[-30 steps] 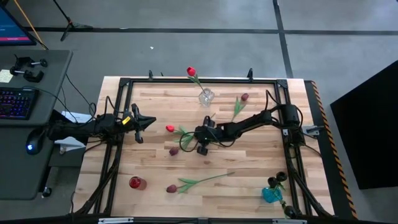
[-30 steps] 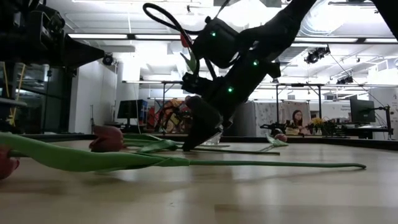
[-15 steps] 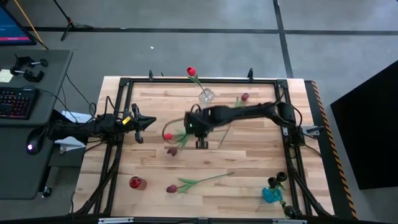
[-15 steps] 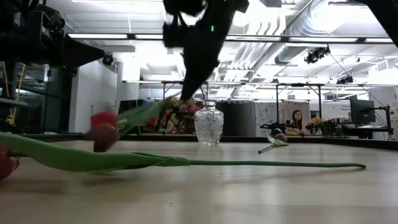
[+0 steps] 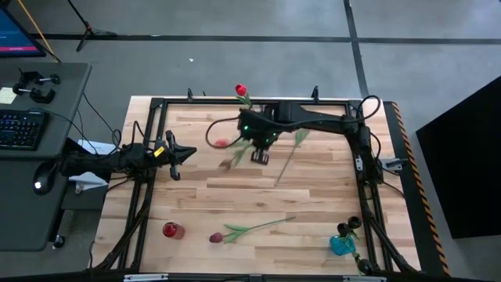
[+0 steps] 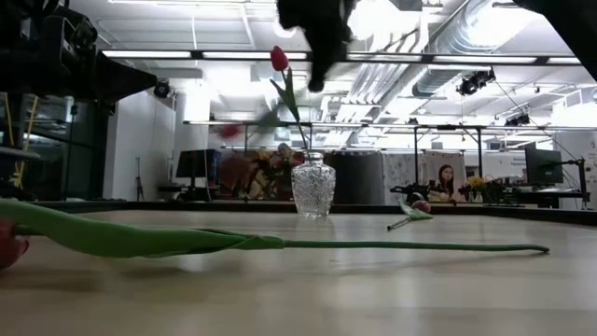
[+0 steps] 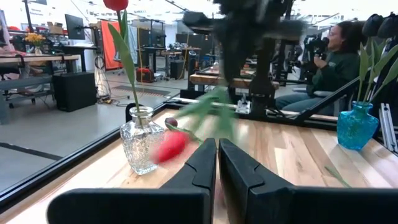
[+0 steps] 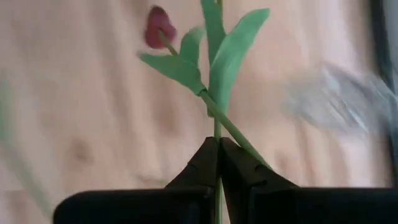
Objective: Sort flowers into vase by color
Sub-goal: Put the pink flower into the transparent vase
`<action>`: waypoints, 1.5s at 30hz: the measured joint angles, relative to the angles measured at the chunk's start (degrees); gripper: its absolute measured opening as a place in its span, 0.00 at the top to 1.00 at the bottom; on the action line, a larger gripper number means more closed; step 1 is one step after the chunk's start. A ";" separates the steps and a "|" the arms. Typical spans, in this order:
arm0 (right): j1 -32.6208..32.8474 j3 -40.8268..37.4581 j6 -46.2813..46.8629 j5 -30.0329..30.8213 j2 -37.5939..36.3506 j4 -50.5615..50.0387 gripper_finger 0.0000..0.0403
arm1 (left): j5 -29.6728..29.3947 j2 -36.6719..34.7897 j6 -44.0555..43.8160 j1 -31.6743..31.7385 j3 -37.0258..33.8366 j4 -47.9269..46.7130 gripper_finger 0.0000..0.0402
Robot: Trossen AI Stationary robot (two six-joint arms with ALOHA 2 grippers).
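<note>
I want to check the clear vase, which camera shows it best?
The low view: the vase stands whole and sharp, one red tulip in it. The left wrist view shows it partly behind a blurred tulip; from above it is hidden under the right arm.

We see two dark, jointed robot arms, the right arm (image 5: 313,119) at upper centre showing a small green light, the left arm (image 5: 117,159) at left trailing black cables with a yellow marking.

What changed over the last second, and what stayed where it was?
The right gripper, shut on a tulip stem, lifted two tulips off the table's middle and carried them toward the clear vase. The left gripper, shut and empty, stayed at the left edge; the red tulip in the vase, the blue vase and the front tulip didn't move.
</note>
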 joint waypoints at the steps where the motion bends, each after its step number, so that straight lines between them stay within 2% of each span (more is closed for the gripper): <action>1: 0.64 0.14 -1.55 -2.81 0.00 2.45 1.00 | 0.00 0.00 0.01 0.02 0.00 0.00 0.98; 4: 2.41 0.16 -4.11 -7.60 0.00 4.87 1.00 | 0.00 -0.01 -0.01 0.00 -0.01 -0.01 0.98; 8: 3.68 0.16 -2.82 1.01 0.00 -0.14 1.00 | 0.00 0.01 0.01 0.02 0.00 0.01 0.98; 11: 3.95 0.16 -1.05 2.31 0.00 -5.80 1.00 | 0.00 0.00 -0.01 0.01 -0.01 0.01 0.98; 15: 4.44 0.16 2.93 15.89 0.00 -9.29 1.00 | 0.00 0.01 0.01 0.00 0.00 0.01 0.98; 21: 4.39 0.31 3.37 31.27 0.00 -10.52 1.00 | -0.01 0.00 0.01 0.02 0.01 0.00 0.98; 24: 4.37 0.44 2.53 36.11 -0.07 -9.64 1.00 | 0.00 0.01 0.01 0.02 0.01 0.01 0.98; 27: 4.37 -0.49 0.96 36.74 -0.89 -4.09 1.00 | 0.00 0.00 0.01 0.00 0.00 0.00 0.98; 29: 4.22 -3.25 -3.14 33.97 -2.97 4.56 1.00 | 0.00 0.01 0.01 0.02 0.02 0.01 0.98; 32: 3.83 -10.81 -8.10 24.59 -7.76 18.63 1.00 | -0.02 0.01 0.01 0.01 -0.01 0.01 0.98; 34: 3.85 -18.66 -10.06 20.09 -11.70 29.12 1.00 | 0.00 0.01 -0.01 0.02 0.00 -0.01 0.98; 37: 3.84 -34.56 -11.42 16.66 -18.58 49.45 1.00 | 0.01 0.00 0.00 0.02 -0.01 -0.02 0.98; 41: 1.68 -59.60 -13.34 14.70 -28.32 87.55 1.00 | 0.00 -0.01 0.01 0.02 -0.01 -0.01 0.98; 45: -3.76 -80.17 -13.92 5.00 -30.24 135.40 1.00 | -0.03 0.00 0.00 0.02 -0.01 -0.04 0.98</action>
